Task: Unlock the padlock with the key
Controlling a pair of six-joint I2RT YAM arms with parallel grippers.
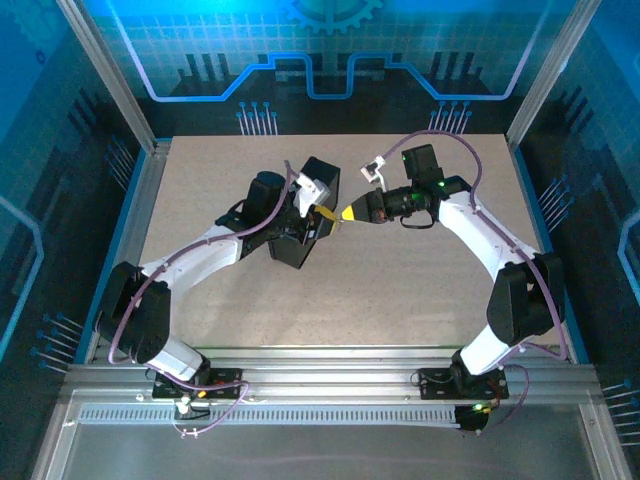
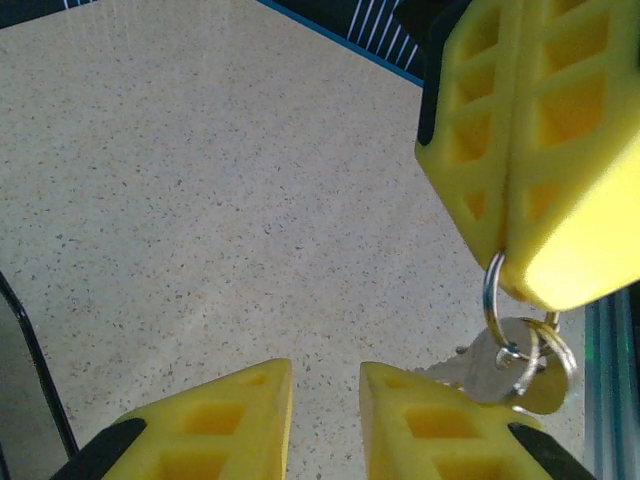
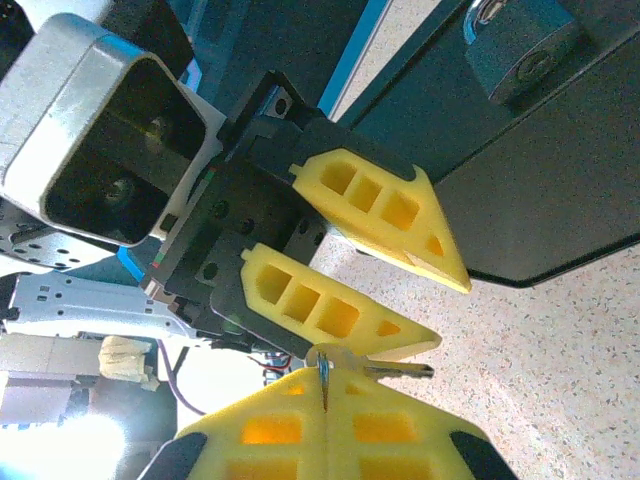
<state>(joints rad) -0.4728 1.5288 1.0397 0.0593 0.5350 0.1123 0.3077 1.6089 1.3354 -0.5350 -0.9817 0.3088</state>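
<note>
Holding the key (image 2: 495, 365), padlock (image 3: 520, 50) not yet reached.
The dark box (image 3: 560, 170) carries the padlock on its front, untouched. My right gripper (image 3: 324, 385) is clenched on the key ring (image 2: 490, 295), the key dangling under its tips; my left gripper (image 2: 325, 378) stands released just beside it. Next, I judge, I must steady the key and line it up with the padlock.
</note>
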